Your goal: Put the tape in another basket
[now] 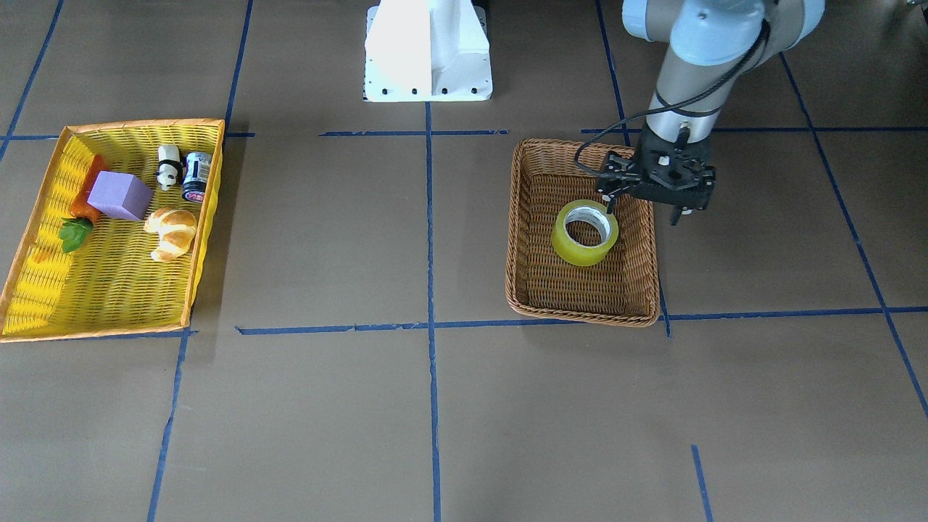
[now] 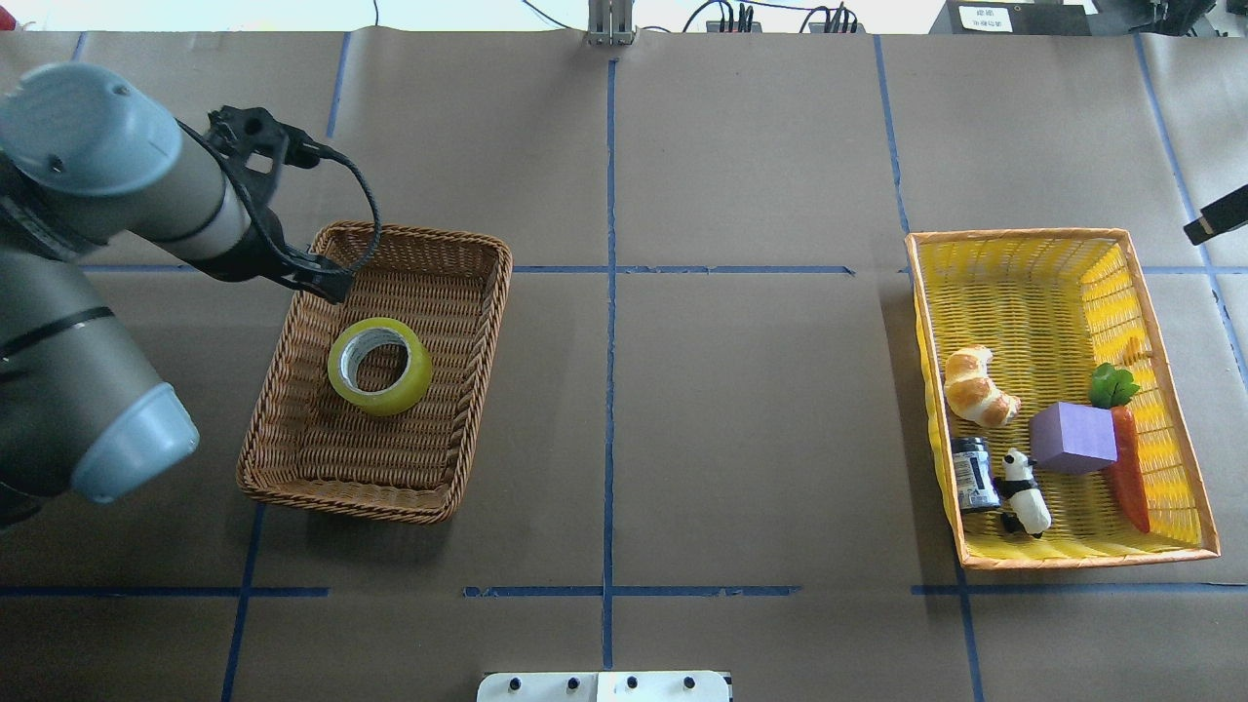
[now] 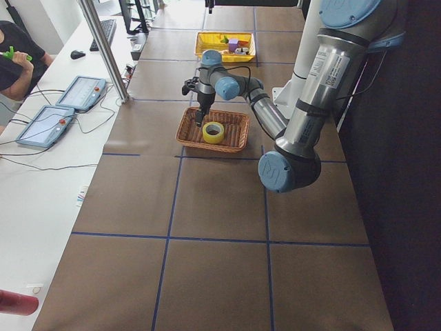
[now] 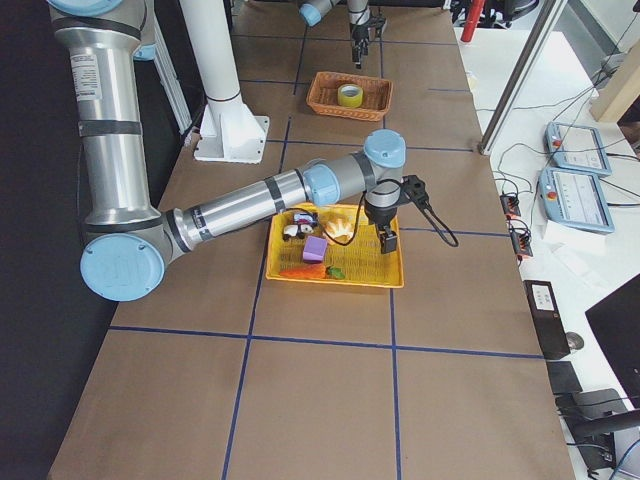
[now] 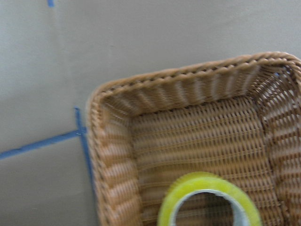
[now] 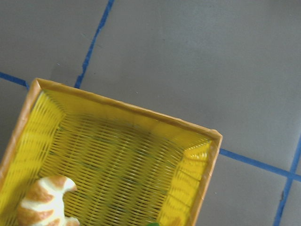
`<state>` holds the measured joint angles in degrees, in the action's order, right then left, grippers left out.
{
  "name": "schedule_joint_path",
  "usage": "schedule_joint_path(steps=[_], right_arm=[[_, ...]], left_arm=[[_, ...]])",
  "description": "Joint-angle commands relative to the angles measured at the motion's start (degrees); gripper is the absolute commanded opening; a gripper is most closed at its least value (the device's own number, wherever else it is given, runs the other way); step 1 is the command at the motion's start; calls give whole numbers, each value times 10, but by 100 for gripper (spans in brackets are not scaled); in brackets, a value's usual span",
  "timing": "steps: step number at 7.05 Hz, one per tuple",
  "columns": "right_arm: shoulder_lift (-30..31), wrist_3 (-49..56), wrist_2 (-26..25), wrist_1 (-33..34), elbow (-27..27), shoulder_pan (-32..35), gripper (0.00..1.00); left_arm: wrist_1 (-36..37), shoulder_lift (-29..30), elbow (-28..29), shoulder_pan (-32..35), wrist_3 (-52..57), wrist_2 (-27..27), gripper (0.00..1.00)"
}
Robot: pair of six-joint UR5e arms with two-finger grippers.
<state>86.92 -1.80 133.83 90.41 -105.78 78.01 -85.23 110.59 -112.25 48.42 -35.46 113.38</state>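
The tape (image 1: 573,250) is a yellow-green roll with a white-grey core. It lies flat inside the brown wicker basket (image 1: 583,312), near the middle. It also shows in the overhead view (image 2: 414,375) and at the bottom of the left wrist view (image 5: 211,183). My left gripper (image 1: 645,210) hangs open and empty above the basket's corner, beside the tape and not touching it. My right gripper (image 4: 385,238) hovers over the far edge of the yellow tray (image 4: 340,270). I cannot tell whether it is open or shut.
The yellow orange-rimmed tray (image 2: 1072,556) holds a croissant (image 2: 975,385), a purple block (image 2: 1072,439), a carrot (image 2: 1131,473), a panda figure (image 2: 1024,492) and a small can (image 2: 972,473). The white robot base (image 1: 428,51) stands at the table's edge between the baskets.
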Motion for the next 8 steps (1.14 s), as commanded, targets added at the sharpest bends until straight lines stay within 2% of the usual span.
schedule_joint_path(steps=[1, 2, 3, 4, 5, 6, 8], right_arm=[[42, 139, 70, -3, 78, 89, 100], [78, 145, 64, -6, 98, 106, 100], [76, 136, 66, -7, 103, 128, 100], [83, 137, 64, -7, 95, 140, 100], [86, 136, 63, -7, 100, 140, 100], [87, 128, 62, -6, 98, 145, 100], [85, 123, 63, -2, 98, 148, 100]], left_arm=[[6, -64, 1, 127, 118, 134, 100], [5, -109, 4, 187, 180, 170, 100], [5, -149, 23, 247, 247, 205, 100], [2, -163, 78, 308, 301, 236, 100], [-3, -173, 145, 342, 374, 249, 100], [-5, -173, 189, 373, 418, 245, 100], [-4, -173, 223, 404, 428, 243, 100]])
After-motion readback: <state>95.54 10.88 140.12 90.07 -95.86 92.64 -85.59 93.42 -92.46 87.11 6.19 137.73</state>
